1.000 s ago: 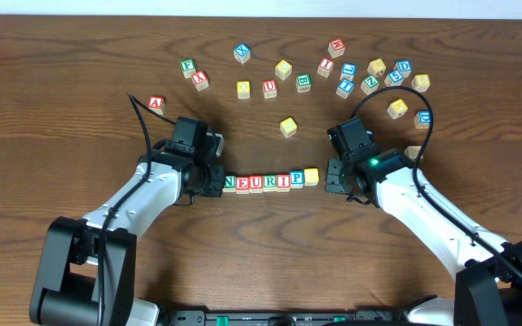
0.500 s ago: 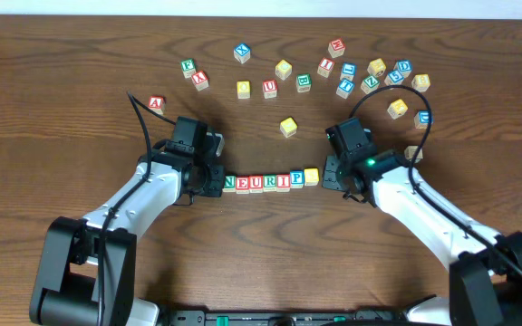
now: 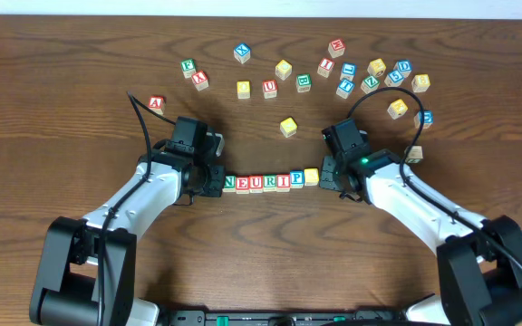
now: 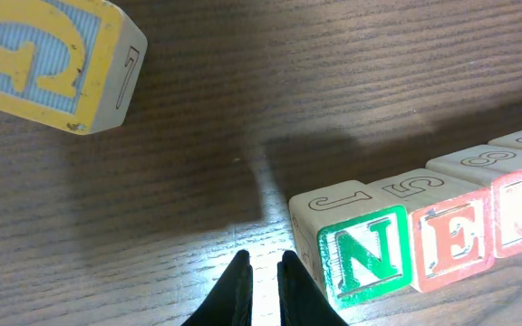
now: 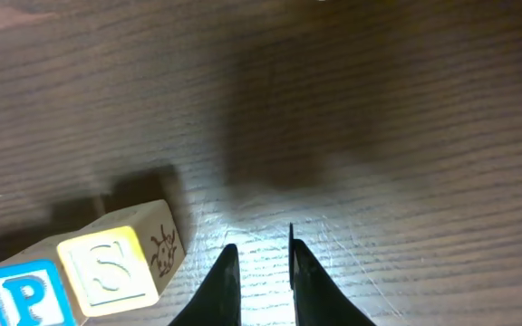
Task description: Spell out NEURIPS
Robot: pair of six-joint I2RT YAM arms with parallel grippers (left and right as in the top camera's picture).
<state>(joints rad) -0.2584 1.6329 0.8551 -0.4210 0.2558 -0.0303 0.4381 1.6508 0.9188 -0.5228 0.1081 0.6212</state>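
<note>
Right gripper [image 5: 261,243], now pinched nearly closed and empty, sits nearer S [image 5: 120,263]; left gripper [image 4: 263,256] clenched, empty, beside N [image 4: 361,263]; open table [image 5: 379,109] ahead.

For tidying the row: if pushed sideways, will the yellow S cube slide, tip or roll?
The S cube sits flat on a face, so it probably slides, not rolls. Being cubic, it seems unlikely to tip. It looks like rigid wood.

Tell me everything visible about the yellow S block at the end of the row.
The S block is a small wooden cube with a yellow top face bearing a raised S and a ladybug drawn on one bare side. It sits flat on the table at the row's right end, seemingly touching the blue P block, slightly askew. The right gripper is beside it, not touching.
</note>
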